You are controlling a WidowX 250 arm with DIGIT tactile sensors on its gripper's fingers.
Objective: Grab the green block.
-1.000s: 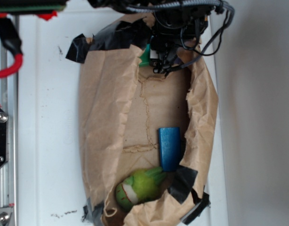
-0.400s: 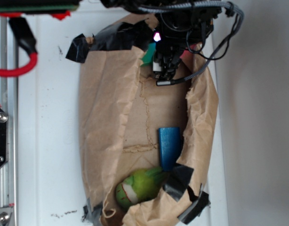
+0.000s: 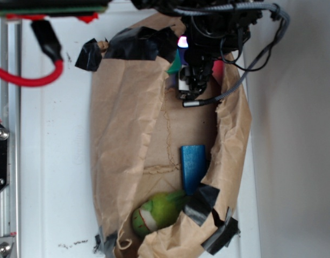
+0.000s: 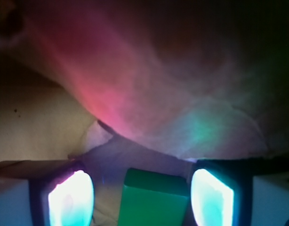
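Exterior: my gripper [image 3: 191, 88] hangs over the far end of the paper bag [image 3: 122, 145], the green block [image 3: 174, 65] peeking out beside it. Wrist: the green block [image 4: 154, 200] sits between my spread fingers [image 4: 71, 202], untouched.

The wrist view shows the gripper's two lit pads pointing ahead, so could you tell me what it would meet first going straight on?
Most likely the flat, smooth green block, lying between the open gripper pads; beyond it rises crumpled brown paper. Depth is unclear.
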